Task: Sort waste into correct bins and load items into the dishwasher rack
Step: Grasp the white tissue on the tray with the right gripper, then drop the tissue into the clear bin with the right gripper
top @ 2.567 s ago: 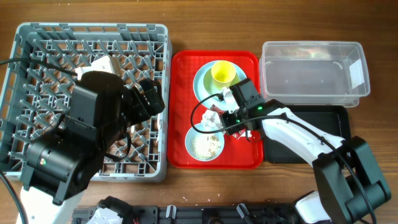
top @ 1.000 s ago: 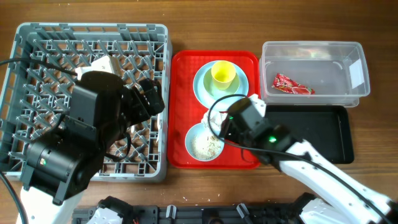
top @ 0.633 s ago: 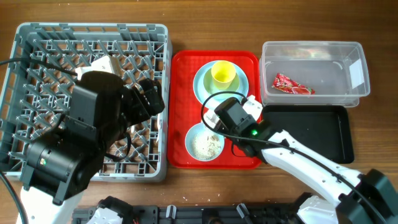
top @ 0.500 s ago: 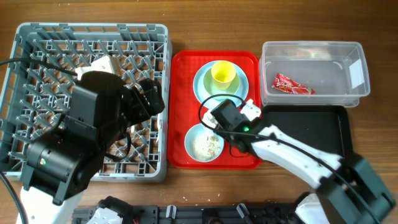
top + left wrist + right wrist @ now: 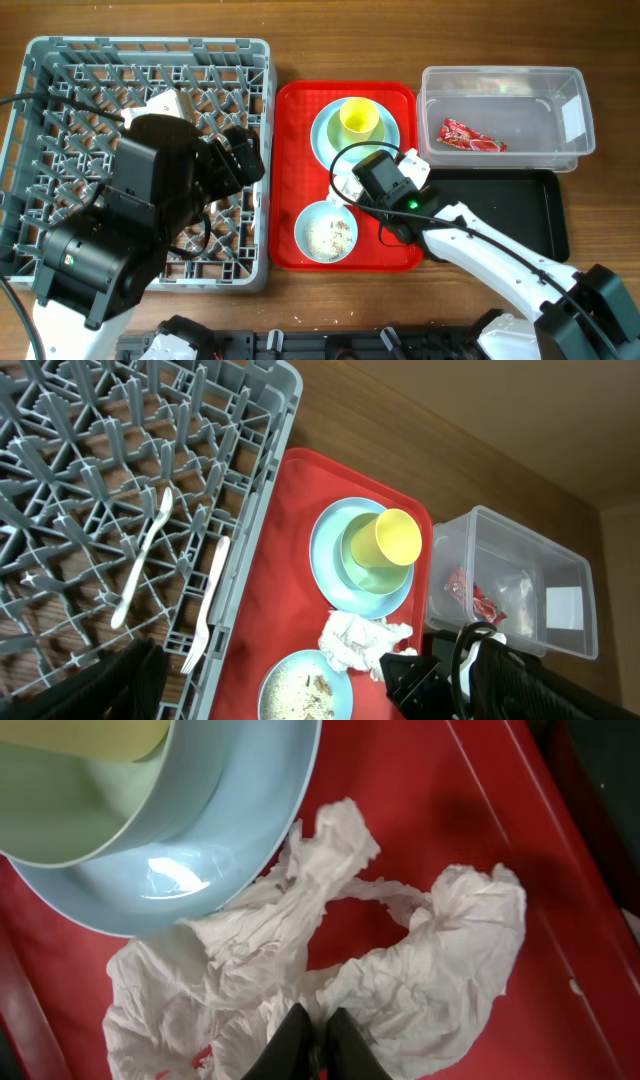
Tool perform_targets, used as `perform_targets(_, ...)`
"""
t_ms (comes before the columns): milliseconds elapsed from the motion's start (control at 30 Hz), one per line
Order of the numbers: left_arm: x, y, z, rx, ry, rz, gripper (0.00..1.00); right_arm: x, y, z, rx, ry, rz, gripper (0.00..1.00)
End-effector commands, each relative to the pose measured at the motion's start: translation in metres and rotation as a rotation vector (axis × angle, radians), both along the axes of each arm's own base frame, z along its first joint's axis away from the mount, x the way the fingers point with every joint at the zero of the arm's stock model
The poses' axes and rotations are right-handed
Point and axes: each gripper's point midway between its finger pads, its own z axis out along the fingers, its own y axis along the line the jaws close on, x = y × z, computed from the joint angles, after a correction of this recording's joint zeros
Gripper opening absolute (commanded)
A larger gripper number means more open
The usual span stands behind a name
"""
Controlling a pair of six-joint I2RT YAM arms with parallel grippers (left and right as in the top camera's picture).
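Over the crumpled napkin [image 5: 420,970], jaws narrow, the right gripper [image 5: 315,1042] has the clear tub [image 5: 500,70] toward the worktop's far-right corner.

Left arm [image 5: 140,230] of bulky matte black housings with a thin black cable [image 5: 25,97], right arm [image 5: 490,255] in glossy white shells with black joints, a green indicator light [image 5: 408,205], a looping black cable [image 5: 345,152], slim dark fingers [image 5: 292,1038]

Plain wooden table [image 5: 330,40] here, and four things sit straight on it. The grey dishwasher rack [image 5: 150,45] fills the left, a flat red tray [image 5: 290,150] lies just beside it, and the clear plastic tub [image 5: 530,110] and black tray [image 5: 520,215] sit right.
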Motion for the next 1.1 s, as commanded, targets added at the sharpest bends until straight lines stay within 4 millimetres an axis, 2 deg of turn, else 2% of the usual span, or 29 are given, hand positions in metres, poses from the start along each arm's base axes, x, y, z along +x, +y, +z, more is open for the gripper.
perform_targets(0, 0.001, 0.004, 0.005, 0.001, -0.017, 0.014, 1.00, 0.006, -0.005, 0.004, -0.046, -0.033, 0.027, 0.21)
perform_targets(100, 0.000, 0.004, 0.005, 0.001, -0.017, 0.014, 1.00, 0.009, -0.003, 0.006, -0.059, -0.052, 0.074, 0.44)
perform_targets(233, 0.001, 0.004, 0.005, 0.001, -0.017, 0.014, 1.00, 0.014, -0.002, 0.007, -0.059, -0.074, 0.065, 0.82)
perform_targets(267, 0.001, 0.004, 0.005, 0.001, -0.017, 0.014, 1.00, 0.019, 0.002, 0.005, -0.050, -0.086, 0.066, 0.93)
perform_targets(300, 0.000, 0.004, 0.005, 0.001, -0.017, 0.014, 1.00, 0.021, 0.004, -0.001, -0.052, -0.083, 0.066, 0.99)
perform_targets(433, 0.000, 0.004, 0.005, 0.001, -0.017, 0.014, 1.00, 0.020, 0.006, -0.032, -0.091, -0.023, 0.095, 1.00)
perform_targets(500, 0.001, 0.004, 0.005, 0.001, -0.017, 0.014, 1.00, 0.021, 0.010, -0.038, -0.095, -0.017, 0.144, 0.99)
perform_targets(567, 0.000, 0.004, 0.005, 0.001, -0.017, 0.014, 1.00, 0.021, 0.010, -0.039, -0.102, -0.015, 0.152, 0.94)
perform_targets(667, 0.001, 0.004, 0.005, 0.001, -0.017, 0.014, 1.00, 0.019, 0.009, -0.039, -0.134, -0.015, 0.213, 0.75)
perform_targets(733, 0.000, 0.004, 0.005, 0.001, -0.017, 0.014, 1.00, 0.016, 0.006, -0.041, -0.174, -0.002, 0.281, 0.69)
perform_targets(800, 0.000, 0.004, 0.005, 0.001, -0.017, 0.014, 1.00, 0.014, 0.005, -0.042, -0.213, 0.001, 0.360, 0.57)
perform_targets(933, 0.001, 0.004, 0.005, 0.001, -0.017, 0.014, 1.00, 0.007, -0.001, -0.045, -0.280, 0.028, 0.483, 0.57)
perform_targets(967, 0.000, 0.004, 0.005, 0.001, -0.017, 0.014, 1.00, 0.005, -0.002, -0.045, -0.297, 0.036, 0.513, 0.47)
perform_targets(1033, 0.000, 0.004, 0.005, 0.001, -0.017, 0.014, 1.00, 0.002, 0.000, -0.045, -0.287, 0.055, 0.528, 0.15)
perform_targets(1067, 0.000, 0.004, 0.005, 0.001, -0.017, 0.014, 1.00, 0.002, 0.002, -0.041, -0.283, 0.061, 0.531, 0.04)
